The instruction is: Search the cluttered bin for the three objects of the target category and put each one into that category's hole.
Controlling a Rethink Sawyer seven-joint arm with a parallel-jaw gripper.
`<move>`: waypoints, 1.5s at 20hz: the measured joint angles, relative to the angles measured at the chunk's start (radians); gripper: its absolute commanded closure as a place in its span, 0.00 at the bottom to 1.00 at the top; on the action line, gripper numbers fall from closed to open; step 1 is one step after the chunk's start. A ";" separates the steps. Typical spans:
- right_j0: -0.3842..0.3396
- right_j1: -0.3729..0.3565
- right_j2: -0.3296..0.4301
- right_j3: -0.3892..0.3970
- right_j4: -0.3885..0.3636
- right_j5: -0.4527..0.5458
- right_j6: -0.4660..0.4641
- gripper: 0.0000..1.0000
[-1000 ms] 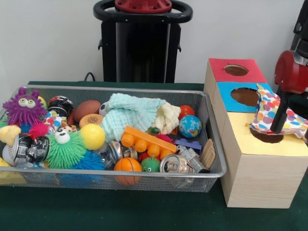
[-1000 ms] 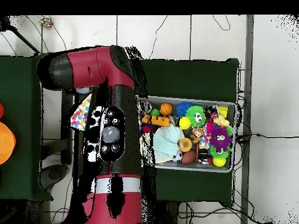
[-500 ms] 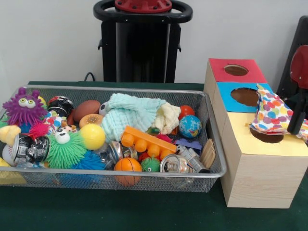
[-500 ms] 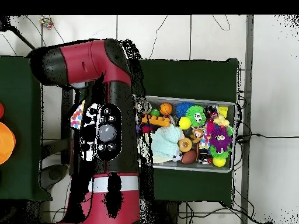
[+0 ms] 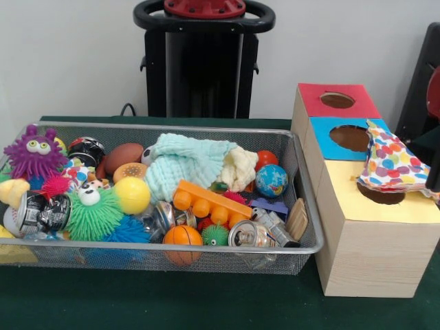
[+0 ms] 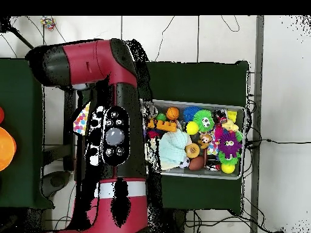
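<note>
Gone from the front view is the tool that hung over the yellow hole a second ago; only a dark sliver of the arm (image 5: 433, 180) shows at the right edge, so I cannot tell whether the tool is spread or pressed together. From overhead, the red and black arm covers the sorting box (image 5: 357, 199). A polka-dot cloth (image 5: 393, 165) lies draped over the yellow hole (image 5: 380, 193), partly in, mostly bunched on top and apart from the arm. It seems released but not fully pushed through. In the wire bin (image 5: 206, 258), a mint cloth (image 5: 184, 165) and a cream cloth (image 5: 240, 167) likely remain to fetch.
</note>
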 measured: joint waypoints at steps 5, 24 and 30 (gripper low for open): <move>-0.002 0.000 0.013 0.000 0.008 0.004 0.000 0.00; -0.056 -0.086 0.064 0.093 0.051 0.003 0.000 0.00; -0.107 -0.153 0.083 0.176 0.050 0.004 0.000 0.00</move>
